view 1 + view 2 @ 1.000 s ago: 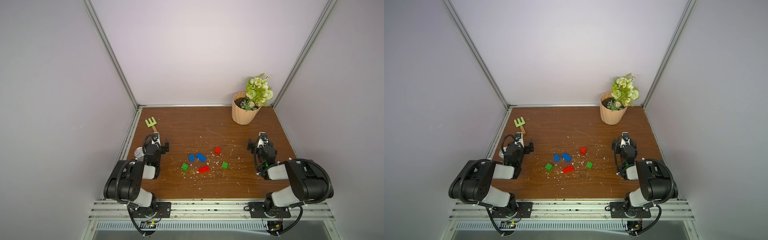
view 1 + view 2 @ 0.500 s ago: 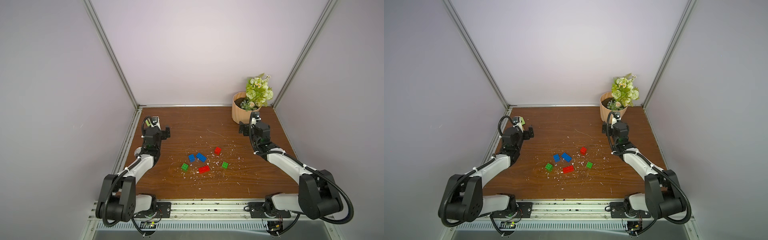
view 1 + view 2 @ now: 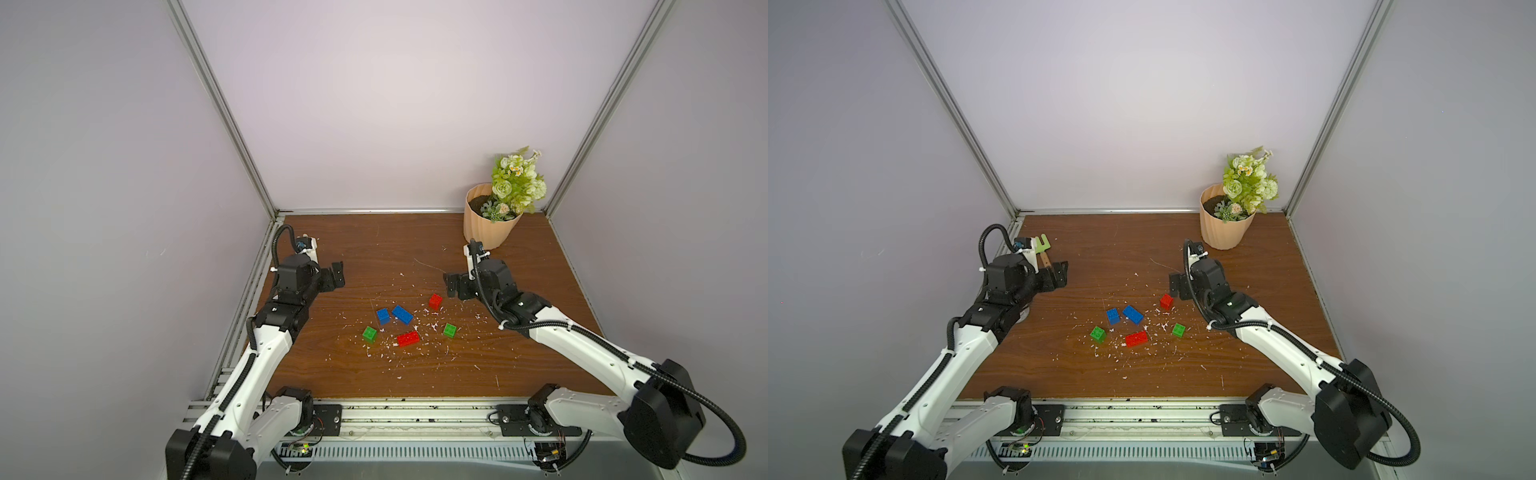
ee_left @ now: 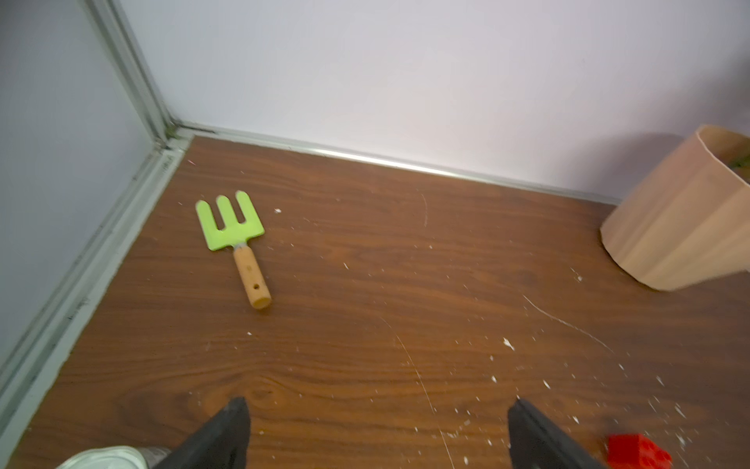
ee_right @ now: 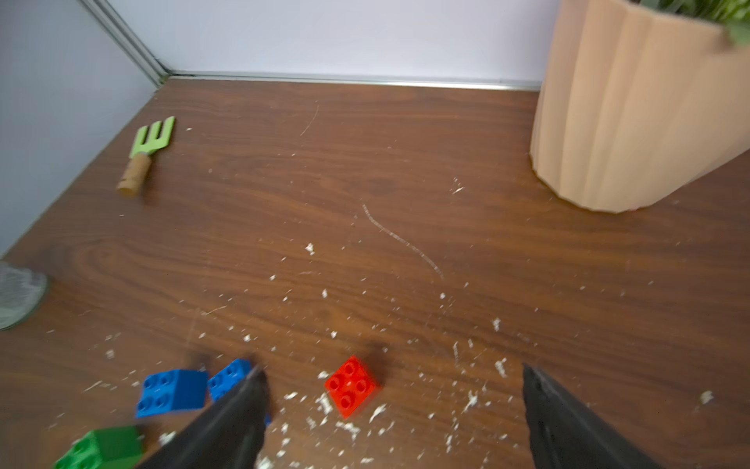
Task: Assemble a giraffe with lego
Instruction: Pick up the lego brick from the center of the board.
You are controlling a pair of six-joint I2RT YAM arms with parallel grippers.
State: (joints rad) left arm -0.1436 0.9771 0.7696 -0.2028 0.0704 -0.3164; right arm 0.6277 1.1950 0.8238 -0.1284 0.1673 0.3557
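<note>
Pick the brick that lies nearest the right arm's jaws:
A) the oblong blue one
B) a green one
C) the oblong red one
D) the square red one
D: in the right wrist view the square red brick lies just ahead of the right gripper, whose jaws stand open and empty.

Brown wood-grain table (image 3: pixel 374 249). Centre, lying apart: blue square brick (image 3: pixel 383 316), blue oblong brick (image 3: pixel 402 314), red square brick (image 3: pixel 435 301), red oblong brick (image 3: pixel 407 338), left green brick (image 3: pixel 369 333), right green brick (image 3: pixel 449 330), amid white flecks (image 3: pixel 424 322). Far left: green rake (image 4: pixel 235 243). Far right: ribbed peach flower pot (image 3: pixel 488 228).
</note>
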